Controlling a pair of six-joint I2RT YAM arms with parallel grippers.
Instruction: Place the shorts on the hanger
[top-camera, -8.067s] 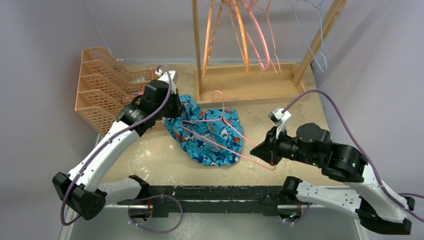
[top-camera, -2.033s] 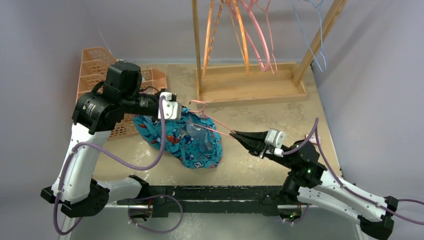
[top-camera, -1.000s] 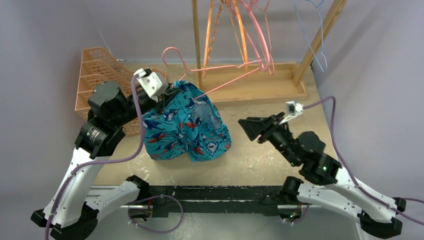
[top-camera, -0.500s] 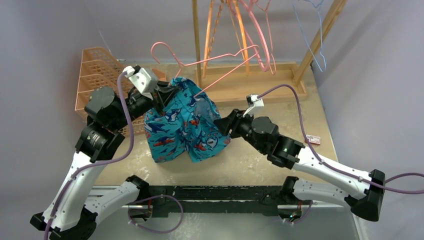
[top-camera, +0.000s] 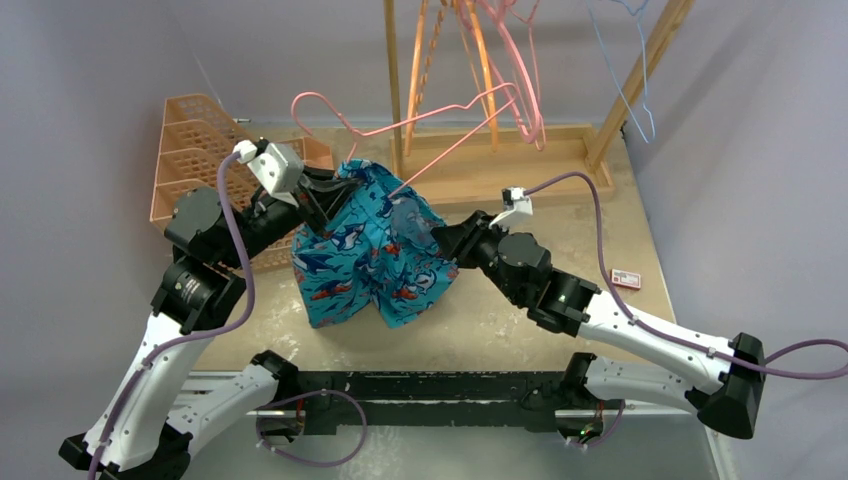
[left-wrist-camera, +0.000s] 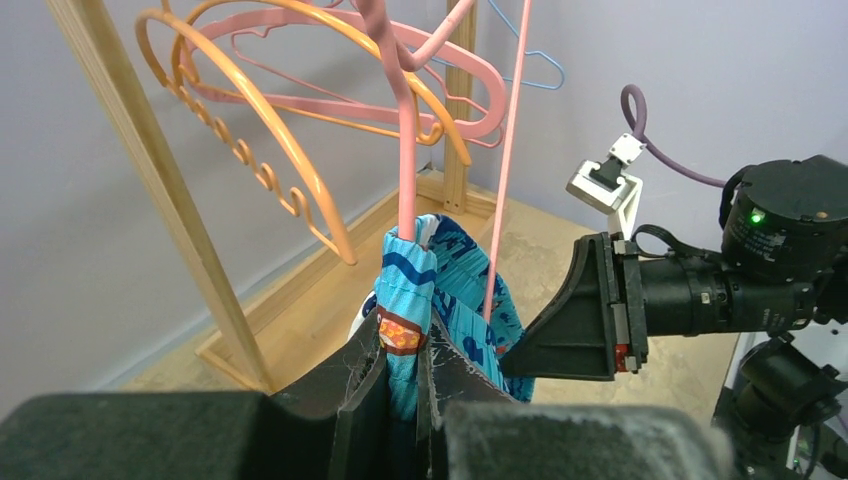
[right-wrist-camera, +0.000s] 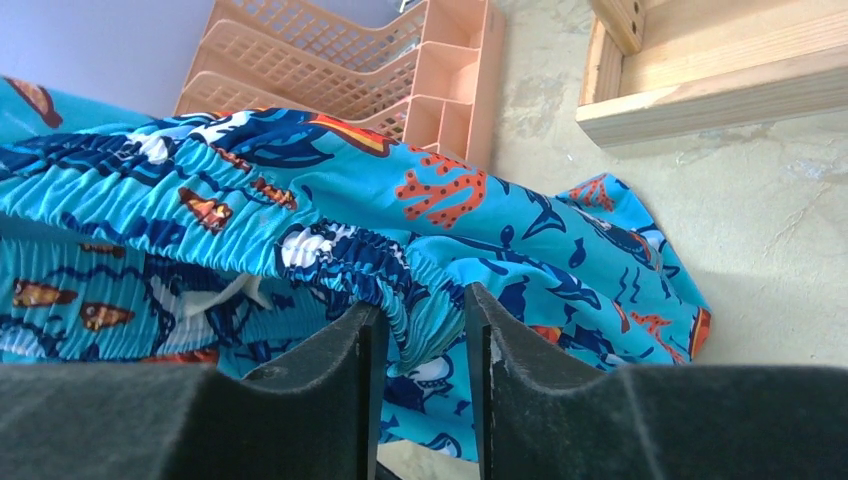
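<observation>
The turquoise shark-print shorts (top-camera: 370, 255) hang from my left gripper (top-camera: 325, 197), their legs hanging free above the table. The left gripper (left-wrist-camera: 402, 345) is shut on the waistband of the shorts (left-wrist-camera: 445, 285) and on the pink hanger (left-wrist-camera: 405, 150). The hanger (top-camera: 420, 118) sticks up and to the right out of the shorts, its hook at the upper left. My right gripper (top-camera: 450, 240) is at the shorts' right edge. In the right wrist view it (right-wrist-camera: 420, 300) is closing on a fold of the elastic waistband (right-wrist-camera: 330, 240).
A wooden rack (top-camera: 500, 165) stands at the back with orange hangers (top-camera: 480, 60), pink hangers and light-blue wire hangers (top-camera: 625, 70). Orange mesh trays (top-camera: 190, 150) stand at the back left, close behind the left arm. A small red-and-white card (top-camera: 625, 279) lies at the right.
The shorts and hanger were lifted off the table by the left gripper. The right gripper let go of the hanger, swung left to the shorts' right edge and began to close on the waistband.
</observation>
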